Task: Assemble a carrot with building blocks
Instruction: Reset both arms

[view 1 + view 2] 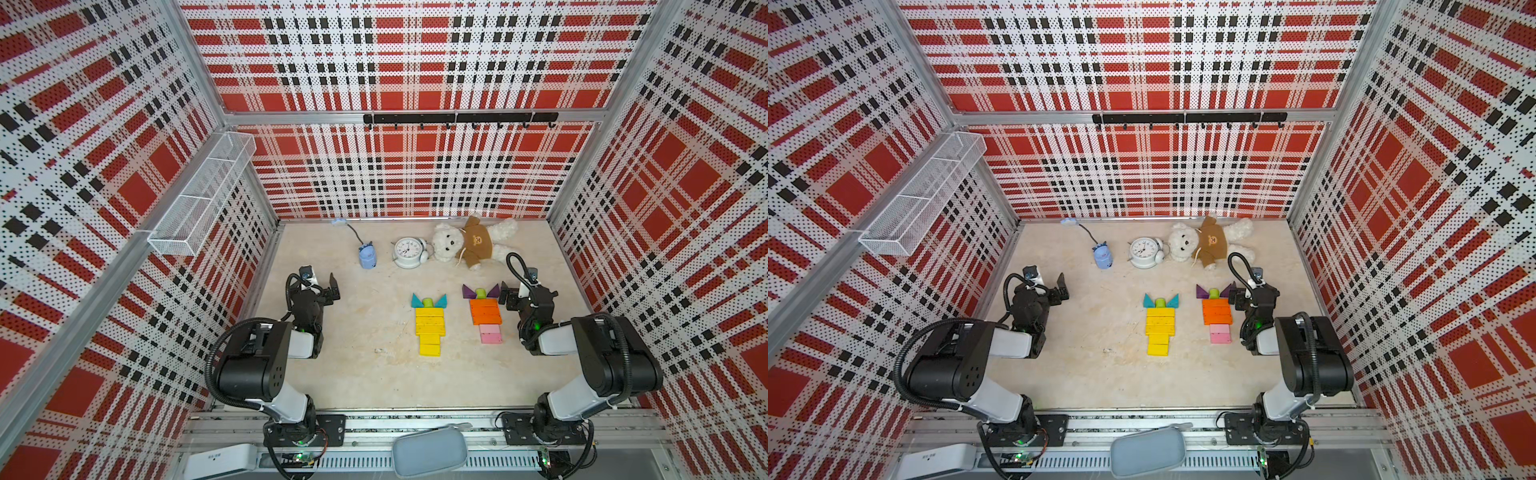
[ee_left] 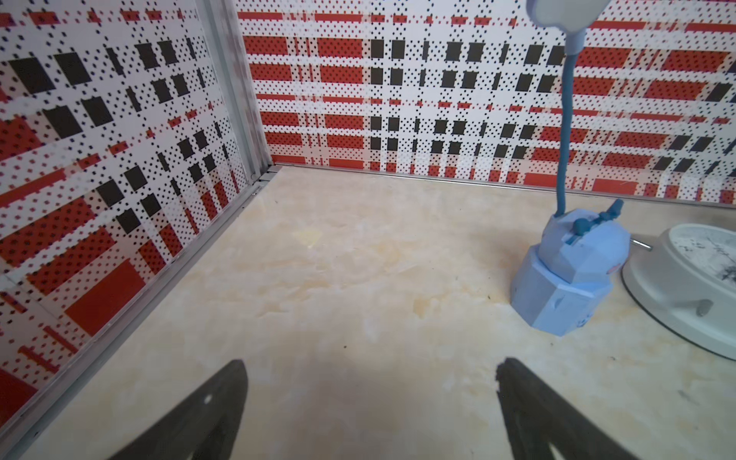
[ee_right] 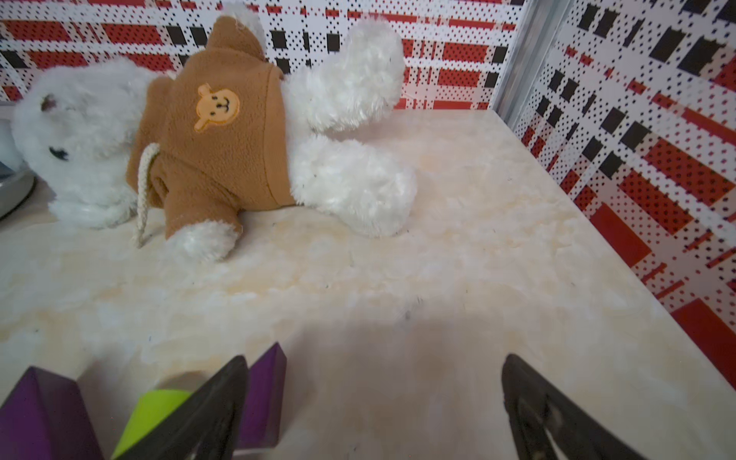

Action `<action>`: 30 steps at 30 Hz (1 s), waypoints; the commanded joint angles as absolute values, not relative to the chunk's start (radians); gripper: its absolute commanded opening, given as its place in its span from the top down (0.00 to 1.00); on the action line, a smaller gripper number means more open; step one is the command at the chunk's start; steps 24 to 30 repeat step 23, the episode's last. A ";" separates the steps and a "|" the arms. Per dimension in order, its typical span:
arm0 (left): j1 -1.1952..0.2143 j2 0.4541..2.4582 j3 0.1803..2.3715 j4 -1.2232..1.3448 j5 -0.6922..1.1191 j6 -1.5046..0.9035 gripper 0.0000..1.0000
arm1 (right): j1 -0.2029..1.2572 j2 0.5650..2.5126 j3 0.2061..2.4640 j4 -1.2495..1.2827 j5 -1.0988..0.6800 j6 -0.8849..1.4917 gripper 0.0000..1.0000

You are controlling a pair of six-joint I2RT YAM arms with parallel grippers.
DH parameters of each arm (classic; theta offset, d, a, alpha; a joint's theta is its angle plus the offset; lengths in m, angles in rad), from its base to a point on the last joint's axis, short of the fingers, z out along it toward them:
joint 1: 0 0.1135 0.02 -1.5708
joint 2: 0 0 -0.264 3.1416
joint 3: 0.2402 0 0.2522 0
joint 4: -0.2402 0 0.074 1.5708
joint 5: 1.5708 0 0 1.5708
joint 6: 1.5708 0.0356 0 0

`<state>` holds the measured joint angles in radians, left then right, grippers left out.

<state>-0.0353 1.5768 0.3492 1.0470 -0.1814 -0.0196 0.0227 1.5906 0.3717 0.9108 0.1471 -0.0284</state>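
The right gripper (image 3: pixel 376 362) has its jaws spread wide with nothing between them, low over bare table (image 1: pixel 374 382); 1 finger (image 3: pixel 207 414) sits just beside a purple triangle (image 3: pixel 263 398), and whether they touch cannot be told. The left gripper (image 2: pixel 370 370) is equally wide and empty, over open tabletop near the side wall's metal edge (image 2: pixel 171 271).

Taking the alarm clock (image 1: pixel 407 251) as the mark: the building blocks (image 1: pixel 1160 328) lie robotward of it in 2 flat figures. Nearly straight in front of the clock, yellow bars (image 1: pixel 430 328) narrow in steps, capped clockward by a lime stub (image 1: pixel 428 301) between 2 teal triangles (image 1: pixel 417 300). Further to the clock's right, orange bars (image 1: pixel 485 311) and pink bars (image 1: pixel 490 333) carry a second lime stub (image 1: pixel 481 293) between 2 purple triangles. A bare strip separates the figures, and wide open table runs beyond them, away from the clock. A teddy bear (image 1: pixel 465 241) lies just right of the clock, a blue lamp (image 1: pixel 368 255) near its left
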 commanded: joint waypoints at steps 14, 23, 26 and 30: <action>-0.048 1.577 0.378 0.986 -0.165 0.001 0.00 | 0.029 1.591 0.390 0.949 0.164 -0.029 0.00; -0.073 1.574 0.383 0.976 -0.212 0.017 0.01 | 0.029 1.591 0.387 0.951 0.164 -0.030 0.00; -0.073 1.574 0.383 0.976 -0.212 0.017 0.01 | 0.029 1.591 0.387 0.951 0.164 -0.030 0.00; -0.073 1.574 0.383 0.976 -0.212 0.017 0.01 | 0.029 1.591 0.387 0.951 0.164 -0.030 0.00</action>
